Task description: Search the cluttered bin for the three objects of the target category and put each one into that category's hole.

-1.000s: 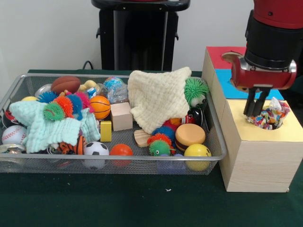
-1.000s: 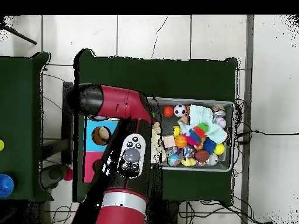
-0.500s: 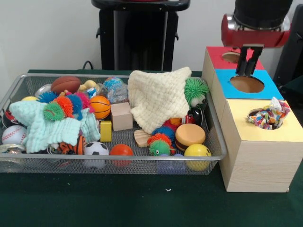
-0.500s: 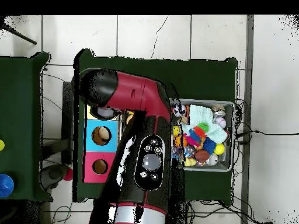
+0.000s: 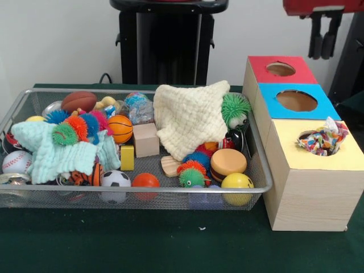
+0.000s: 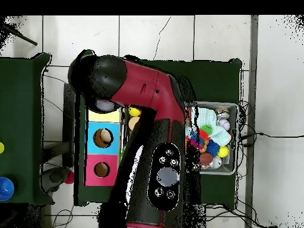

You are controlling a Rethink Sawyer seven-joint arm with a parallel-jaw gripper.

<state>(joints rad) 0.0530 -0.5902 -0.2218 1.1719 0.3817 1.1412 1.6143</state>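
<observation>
1. Gripper: hanging high at the front view's top right, above the yellow section of the box; its two dark fingers are sitting close together with nothing between them, so it is reading as closed and empty.
2. Arm: red and black, stretching across the overhead view and covering the left part of the bin.
3. Sorting box: wooden, standing just right of the bin; showing a red hole at the far end, a blue hole in the middle and a yellow hole nearest the camera.
4. Multicoloured rope toy: sitting in the yellow hole, sticking up above its rim.
5. Wire bin: resting on the green table, holding balls, spiky toys, wooden blocks and cloths.
6. Cream cloth: lying draped over the bin's middle, a green spiky ball touching its right edge.
7. Mint cloth: lying at the bin's left, spiky balls on top.
</observation>
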